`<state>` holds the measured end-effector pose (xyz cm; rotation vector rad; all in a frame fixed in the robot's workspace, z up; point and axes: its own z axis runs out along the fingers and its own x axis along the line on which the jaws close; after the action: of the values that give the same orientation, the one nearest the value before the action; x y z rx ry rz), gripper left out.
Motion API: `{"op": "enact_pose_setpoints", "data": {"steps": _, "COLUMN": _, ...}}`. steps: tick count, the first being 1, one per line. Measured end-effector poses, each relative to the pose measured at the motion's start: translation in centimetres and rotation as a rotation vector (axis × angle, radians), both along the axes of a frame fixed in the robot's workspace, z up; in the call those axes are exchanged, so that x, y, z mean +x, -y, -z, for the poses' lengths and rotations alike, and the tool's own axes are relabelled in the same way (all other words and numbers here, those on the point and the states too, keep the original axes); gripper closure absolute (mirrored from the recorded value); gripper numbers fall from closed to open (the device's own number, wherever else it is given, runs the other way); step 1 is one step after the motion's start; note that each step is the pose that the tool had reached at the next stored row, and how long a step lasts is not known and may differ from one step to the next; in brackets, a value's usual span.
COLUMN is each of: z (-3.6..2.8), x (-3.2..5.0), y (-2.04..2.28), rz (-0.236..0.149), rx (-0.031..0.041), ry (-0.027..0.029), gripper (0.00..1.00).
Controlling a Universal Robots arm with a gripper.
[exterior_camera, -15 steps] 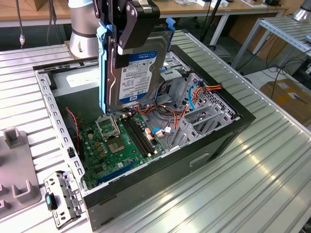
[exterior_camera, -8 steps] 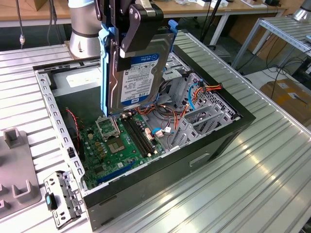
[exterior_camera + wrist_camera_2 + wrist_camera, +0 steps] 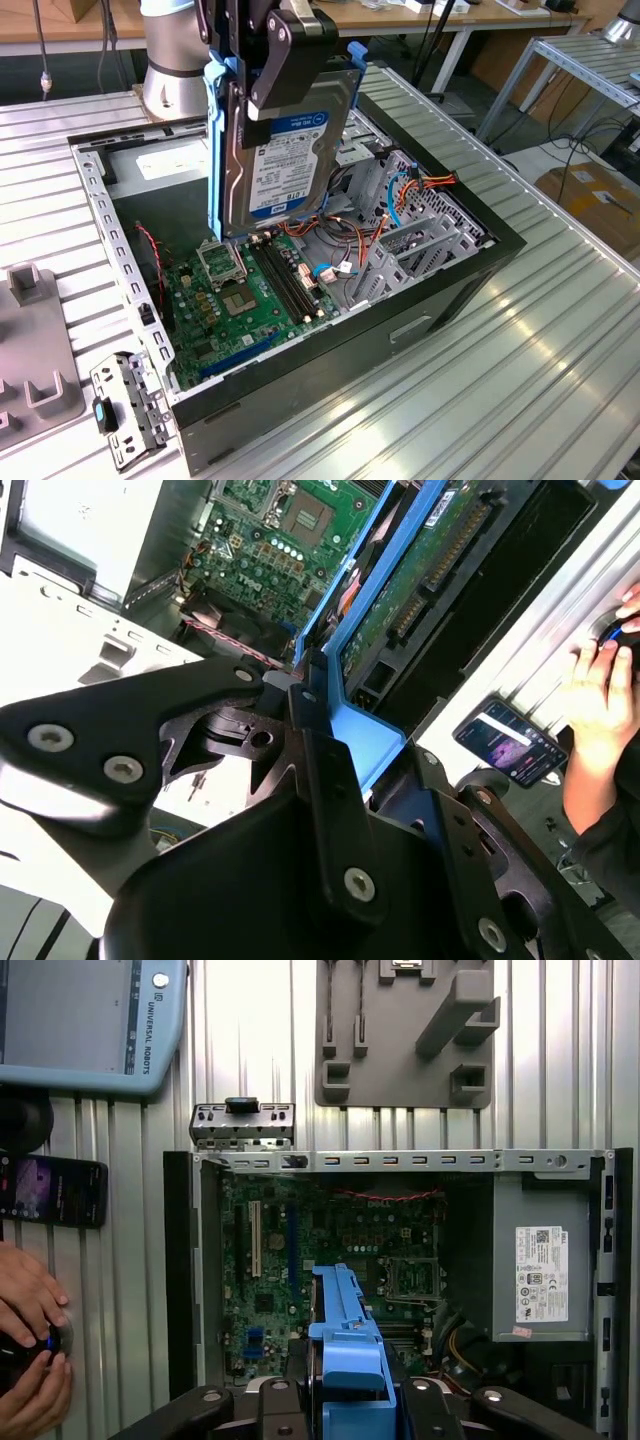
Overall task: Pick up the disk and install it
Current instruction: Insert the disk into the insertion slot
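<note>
Disk (image 3: 290, 165) hangs edge-on, your claw (image 3: 258, 85) clamped on its top end, 12 o'clock of the board (image 3: 250, 300); probably to clear cables (image 3: 350, 235).

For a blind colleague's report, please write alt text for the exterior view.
The gripper holds the disk nearly upright, label facing the camera, above the green motherboard inside an open computer case on a ribbed metal table.
</note>
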<state>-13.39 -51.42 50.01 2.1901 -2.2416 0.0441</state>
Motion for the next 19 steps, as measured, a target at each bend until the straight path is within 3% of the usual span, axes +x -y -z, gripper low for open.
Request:
{"op": "enact_pose_setpoints", "data": {"steps": 11, "z": 0.0, "x": 0.0, "y": 0.34, "rz": 0.0, "rx": -0.0001, "ry": -0.0001, "gripper": 0.63}}
{"op": "enact_pose_setpoints", "data": {"steps": 16, "z": 0.0, "x": 0.0, "y": 0.74, "rz": 0.0, "rx": -0.0001, "ry": 0.0, "gripper": 0.63}}
{"op": "enact_pose_setpoints", "data": {"steps": 19, "z": -0.01, "x": 0.0, "y": 1.2, "rz": 0.0, "rx": -0.0002, "ry": -0.0001, "gripper": 0.63}}
